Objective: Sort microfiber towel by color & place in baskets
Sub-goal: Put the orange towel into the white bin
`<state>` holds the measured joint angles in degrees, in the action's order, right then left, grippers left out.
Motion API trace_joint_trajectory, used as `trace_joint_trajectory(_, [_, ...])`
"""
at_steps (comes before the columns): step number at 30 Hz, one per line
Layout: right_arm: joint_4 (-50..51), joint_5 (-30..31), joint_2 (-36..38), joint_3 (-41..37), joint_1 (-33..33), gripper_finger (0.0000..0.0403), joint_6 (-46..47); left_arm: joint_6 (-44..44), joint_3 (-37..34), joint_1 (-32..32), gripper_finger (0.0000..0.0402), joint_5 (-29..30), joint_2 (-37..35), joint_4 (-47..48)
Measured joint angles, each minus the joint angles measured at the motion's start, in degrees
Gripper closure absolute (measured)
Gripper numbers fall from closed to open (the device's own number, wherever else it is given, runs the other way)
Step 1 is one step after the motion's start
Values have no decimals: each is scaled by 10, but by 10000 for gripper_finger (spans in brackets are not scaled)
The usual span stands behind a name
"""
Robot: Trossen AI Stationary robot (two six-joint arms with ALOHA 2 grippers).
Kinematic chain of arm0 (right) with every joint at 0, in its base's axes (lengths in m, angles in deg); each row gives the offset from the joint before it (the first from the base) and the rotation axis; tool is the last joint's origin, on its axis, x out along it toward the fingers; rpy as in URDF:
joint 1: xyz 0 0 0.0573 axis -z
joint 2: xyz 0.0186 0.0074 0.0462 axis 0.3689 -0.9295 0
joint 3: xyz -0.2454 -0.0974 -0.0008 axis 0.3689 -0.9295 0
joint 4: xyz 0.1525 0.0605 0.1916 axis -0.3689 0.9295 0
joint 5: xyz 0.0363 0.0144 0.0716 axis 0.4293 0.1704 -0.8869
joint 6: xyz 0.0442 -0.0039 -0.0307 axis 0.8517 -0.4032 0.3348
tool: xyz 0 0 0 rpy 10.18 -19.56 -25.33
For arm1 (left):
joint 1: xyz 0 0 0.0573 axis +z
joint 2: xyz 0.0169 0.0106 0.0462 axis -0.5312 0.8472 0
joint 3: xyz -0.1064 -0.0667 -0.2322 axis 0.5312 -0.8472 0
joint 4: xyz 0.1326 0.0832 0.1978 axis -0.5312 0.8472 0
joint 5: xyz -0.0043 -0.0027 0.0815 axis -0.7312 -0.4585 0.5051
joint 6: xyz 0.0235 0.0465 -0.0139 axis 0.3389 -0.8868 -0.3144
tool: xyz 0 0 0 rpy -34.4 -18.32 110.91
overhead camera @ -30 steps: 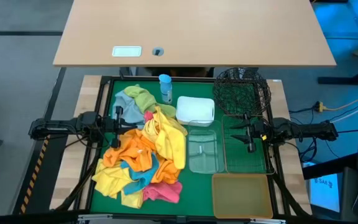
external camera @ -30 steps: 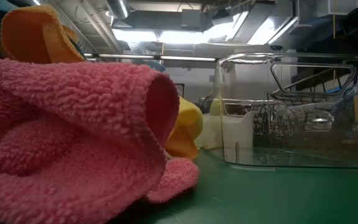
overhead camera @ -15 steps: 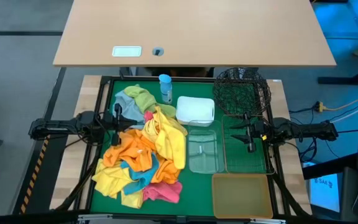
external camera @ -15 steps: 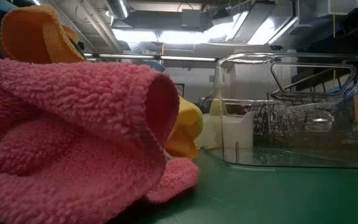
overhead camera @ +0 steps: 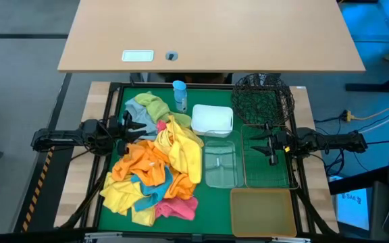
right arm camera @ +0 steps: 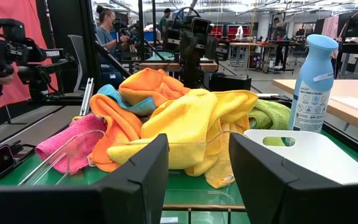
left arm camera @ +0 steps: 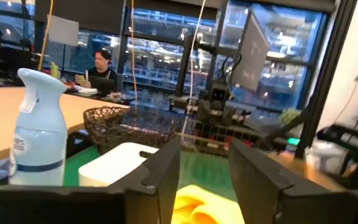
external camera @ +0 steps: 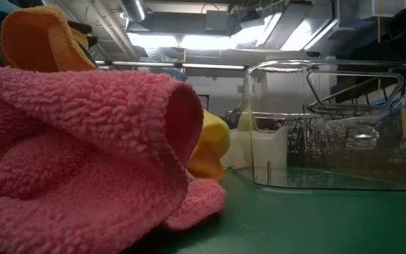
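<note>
Both grippers stand spread: the left gripper (overhead camera: 140,126), just opened beside the towel pile (overhead camera: 155,172), looks ready to grab; the right gripper (overhead camera: 257,141) waits.

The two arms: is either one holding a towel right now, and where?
No. The left end effector is open by the towel pile; the right end effector is open over the wire basket.

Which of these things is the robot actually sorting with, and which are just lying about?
Part of the job:
towels, piled in many colours
black mesh basket
white tub
clear tub
wire basket
amber tub

Just lying about:
spray bottle
</note>
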<state>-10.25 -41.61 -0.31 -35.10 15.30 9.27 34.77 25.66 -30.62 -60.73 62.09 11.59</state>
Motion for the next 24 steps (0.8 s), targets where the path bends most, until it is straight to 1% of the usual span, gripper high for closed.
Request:
trace_joint_trajectory(4, [0,0,0,0,0,233,0,27,23,0,257,-15,13,30])
trace_joint_trajectory(6, [0,0,0,0,0,233,0,34,43,0,257,-15,24,60])
trace_joint_trajectory(8, [0,0,0,0,0,233,0,38,70,0,258,-15,37,105])
trace_joint_trajectory(13, [0,0,0,0,0,233,0,92,144,0,259,-18,90,224])
trace_joint_trajectory(18, [0,0,0,0,0,233,0,150,211,0,259,-65,150,316])
trace_joint_trajectory(21, [0,0,0,0,0,233,0,211,251,0,259,-85,183,354])
trace_joint_trajectory(24, [0,0,0,0,0,233,0,270,286,0,259,-119,211,399])
